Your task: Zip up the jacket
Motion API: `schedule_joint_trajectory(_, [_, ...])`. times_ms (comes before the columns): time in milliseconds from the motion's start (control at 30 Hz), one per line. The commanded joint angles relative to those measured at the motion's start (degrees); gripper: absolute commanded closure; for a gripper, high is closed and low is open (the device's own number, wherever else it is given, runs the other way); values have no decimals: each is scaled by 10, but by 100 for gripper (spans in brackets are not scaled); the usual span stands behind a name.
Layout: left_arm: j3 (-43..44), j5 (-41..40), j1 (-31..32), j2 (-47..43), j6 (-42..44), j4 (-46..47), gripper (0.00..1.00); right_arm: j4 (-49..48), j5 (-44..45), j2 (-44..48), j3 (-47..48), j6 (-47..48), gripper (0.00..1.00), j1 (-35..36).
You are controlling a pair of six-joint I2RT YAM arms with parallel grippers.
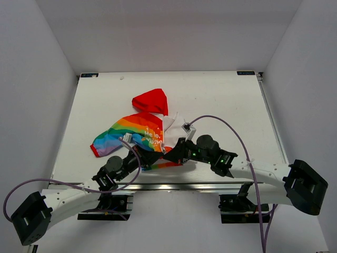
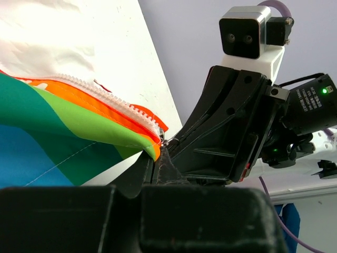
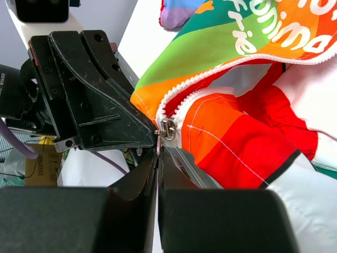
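The jacket (image 1: 139, 132) lies near the table's front, rainbow panel on the left, red hood (image 1: 151, 100) at the back, white body to the right. Both grippers meet at its bottom hem. My left gripper (image 1: 149, 156) is shut on the hem corner (image 2: 151, 141) at the foot of the white zipper teeth (image 2: 105, 94). My right gripper (image 1: 174, 153) is shut on the metal zipper pull (image 3: 167, 129), which sits at the bottom of the open zipper. The right gripper (image 2: 231, 132) fills the left wrist view; the left gripper (image 3: 95, 100) shows in the right wrist view.
The table's front edge rail (image 1: 174, 185) runs just below the two grippers. Purple cables (image 1: 231, 129) loop over the arms. The white table (image 1: 221, 100) extends to the back and right.
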State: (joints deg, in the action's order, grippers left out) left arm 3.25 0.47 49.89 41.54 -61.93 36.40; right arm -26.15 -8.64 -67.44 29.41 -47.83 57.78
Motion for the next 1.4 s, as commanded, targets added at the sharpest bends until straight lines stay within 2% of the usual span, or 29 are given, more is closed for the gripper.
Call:
schedule_joint_trajectory(0, [0, 19, 3, -8, 22, -12, 100, -5, 18, 22, 23, 3, 100, 0])
schedule_joint_trajectory(233, [26, 22, 3, -8, 53, -83, 100, 11, -1, 26, 44, 17, 100, -16])
schedule_joint_trajectory(433, [45, 37, 3, -17, 81, -128, 100, 12, -35, -23, 82, 26, 100, -33])
schedule_joint_trajectory(567, [60, 47, 3, -17, 91, -165, 100, 12, -43, -55, 106, -11, 100, -41])
schedule_joint_trajectory(700, [69, 56, 3, -19, 93, -201, 100, 1, -2, -66, 122, -20, 100, -42])
schedule_joint_trajectory(800, [71, 66, 3, -34, 93, -216, 100, 26, 79, -74, 137, -11, 100, -41])
schedule_joint_trajectory(1000, [89, 81, 3, -58, 93, -281, 100, 3, 114, -101, 157, 33, 100, -42])
schedule_joint_trajectory(1167, [103, 95, 3, -72, 92, -360, 100, 17, 154, -160, 220, 60, 100, -50])
schedule_joint_trajectory(1367, [115, 95, 3, -111, 92, -463, 100, 20, 174, -247, 314, 43, 100, -112])
